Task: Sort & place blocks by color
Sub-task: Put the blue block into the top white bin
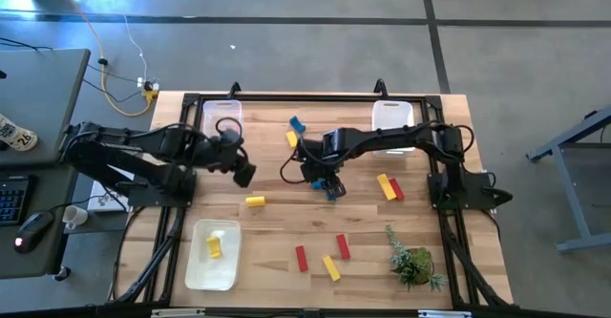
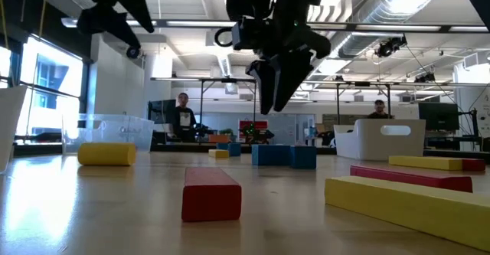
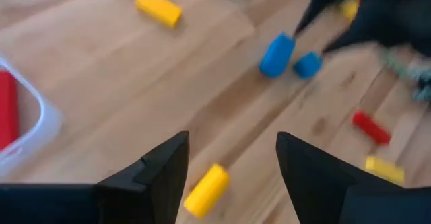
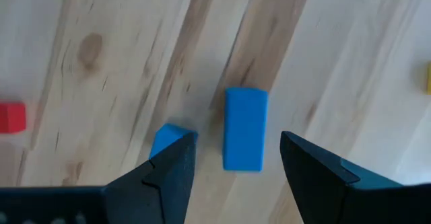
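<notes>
My right gripper (image 1: 327,182) hangs open, fingers pointing down, just above two blue blocks near the table's middle. One blue bar (image 4: 244,136) lies flat on the wood below the gap between the fingers. A second blue block (image 4: 167,140) lies beside it, partly hidden by one finger. My left gripper (image 1: 244,174) is open and empty in the air left of centre, above a yellow cylinder (image 3: 207,189) that lies on the table. Other blocks lie about: a blue one (image 1: 296,124), a yellow one (image 1: 292,138), a yellow and red pair (image 1: 389,187), and red and yellow ones (image 1: 330,266) near the front.
A clear bin (image 1: 221,117) stands at the far left with a red block (image 3: 7,109) in it. A white bin (image 1: 393,119) stands at the far right. A white bin (image 1: 196,270) at the near left holds yellow blocks (image 1: 215,245). A small green plant (image 1: 412,261) stands near right.
</notes>
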